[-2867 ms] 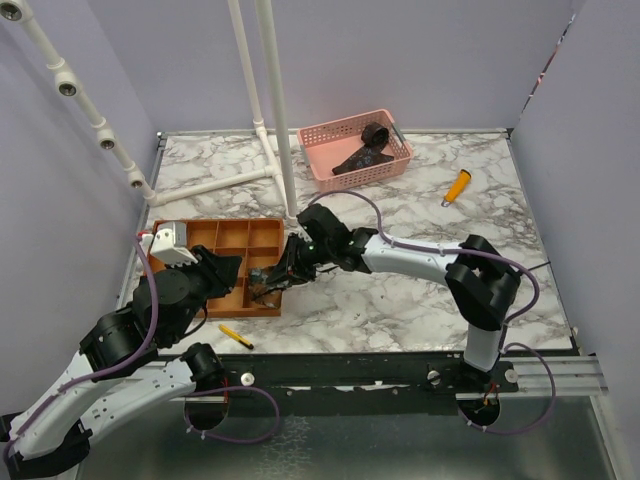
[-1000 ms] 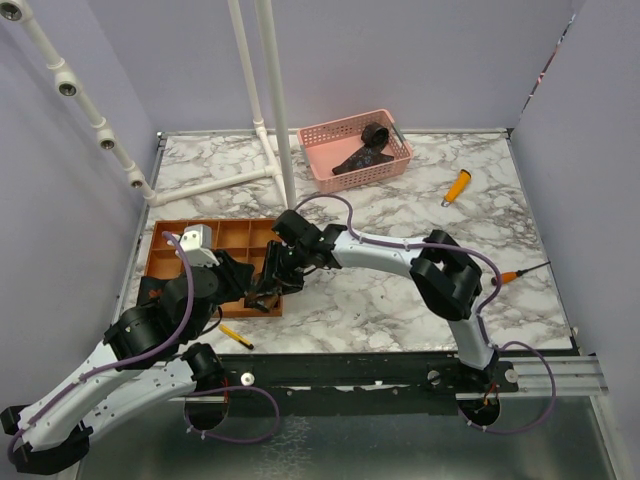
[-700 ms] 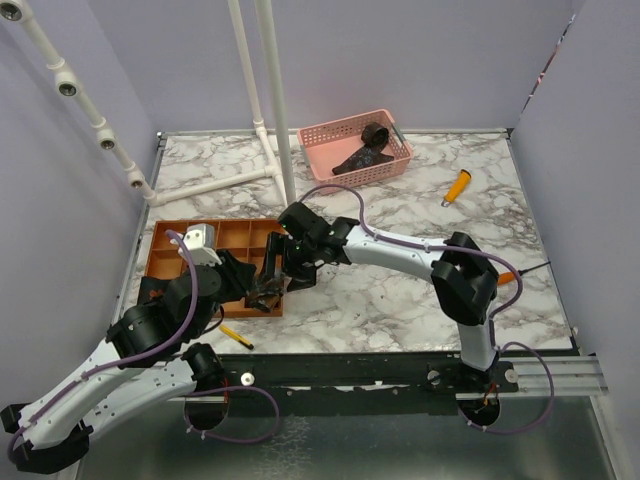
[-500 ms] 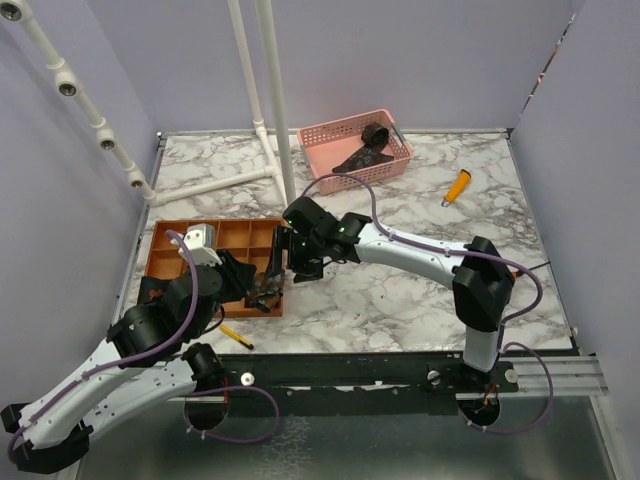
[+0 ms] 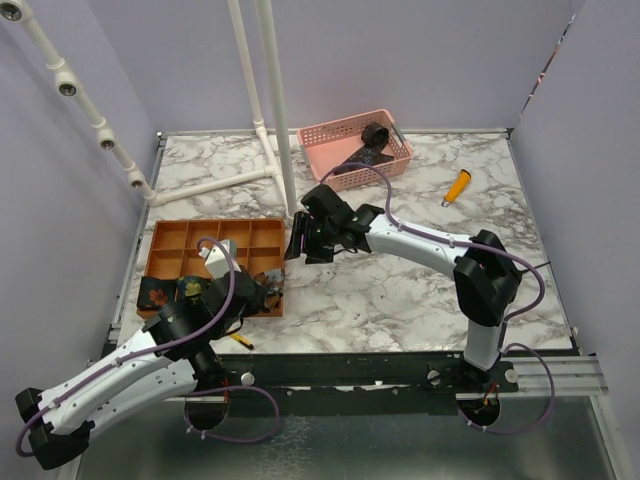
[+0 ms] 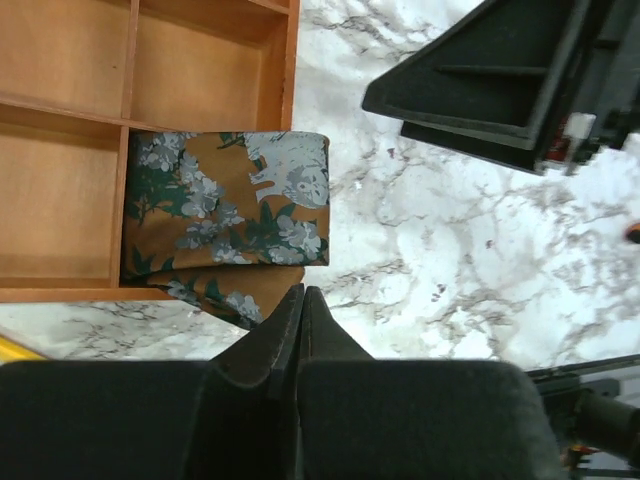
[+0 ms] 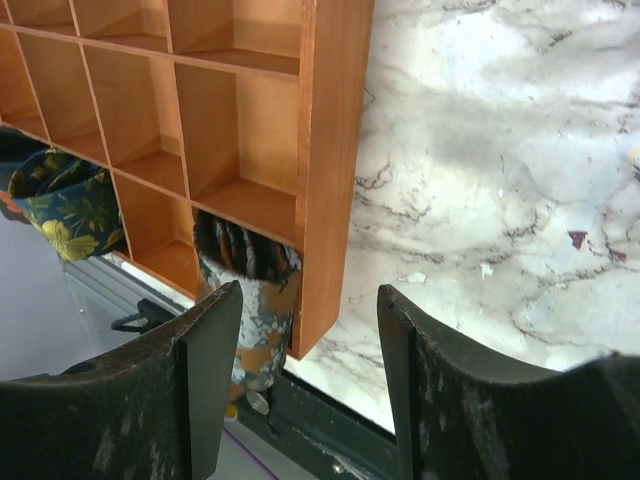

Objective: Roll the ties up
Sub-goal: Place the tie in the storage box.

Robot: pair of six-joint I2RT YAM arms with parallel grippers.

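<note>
Rust-brown fabric with green and grey flowers, the rolled tie [image 6: 225, 210] sits in the lower right corner compartment of the orange tray [image 5: 175, 240], at lower left of the overhead view, one edge spilling over the rim. The left tool [image 6: 300, 305] is closed on nothing just beside it. The right tool [image 7: 305, 300] hangs open over the tray's right wall. More ties [image 5: 365, 150] lie in the pink basket [image 5: 325, 150] at top centre of the marble desk [image 5: 400, 290].

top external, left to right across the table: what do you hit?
orange compartment tray → pink basket → orange-handled tool
</note>
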